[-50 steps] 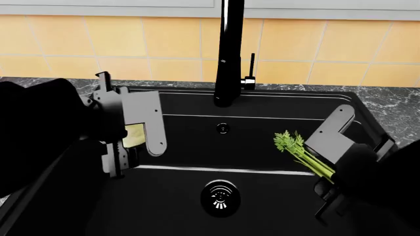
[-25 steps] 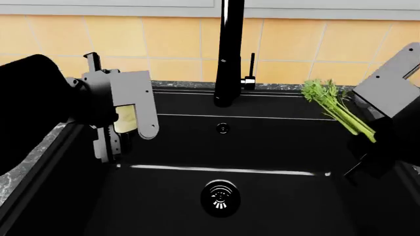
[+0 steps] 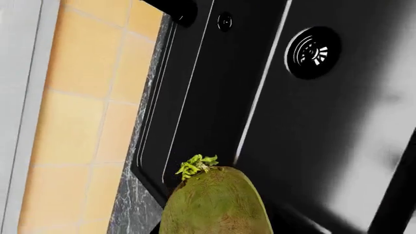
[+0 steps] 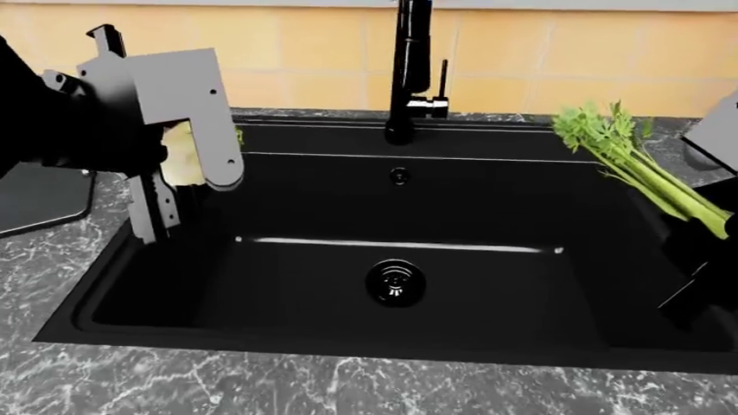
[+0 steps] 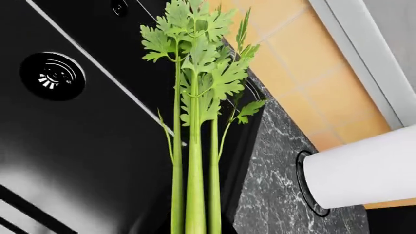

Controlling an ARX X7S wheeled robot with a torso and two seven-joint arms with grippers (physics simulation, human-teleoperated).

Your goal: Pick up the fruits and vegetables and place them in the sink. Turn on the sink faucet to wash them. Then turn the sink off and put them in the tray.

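**Both arms hold produce above the black sink**

A yellow-orange tiled wall (image 4: 300, 52) runs across the top of the head view, above a dark grey marbled countertop (image 4: 231, 389) that surrounds the sink (image 4: 150, 285). The basin is empty, with its round drain (image 4: 396, 282) at centre and a small overflow hole (image 4: 399, 175) on the back wall. The faucet (image 4: 407, 69) rises at upper centre, its thin lever (image 4: 443, 79) standing upright just to the right of the column.

At the upper left of the head view, the left gripper (image 4: 173, 186) is closed on the bulb (image 4: 179, 164), which shows as a pale yellow patch between the grey finger plates, above the sink's left rim. In the left wrist view the bulb (image 3: 215, 202) fills the lower centre, olive-brown there with a small green tuft at its tip, and the sink lies beyond it.

At the right edge of the head view, the celery stalk (image 4: 640, 177) slants from its leafy top at upper right down toward the right gripper (image 4: 709, 220), which clamps its lower end; it hangs over the sink's right rim. The right wrist view shows the celery stalk (image 5: 195, 146) running straight out from the jaws, leaves outermost.

A corner of the tray (image 4: 41, 199) shows at the left edge on the counter. A white cylinder (image 5: 364, 170) appears in the right wrist view on the counter.

No writing or brand is readable anywhere.
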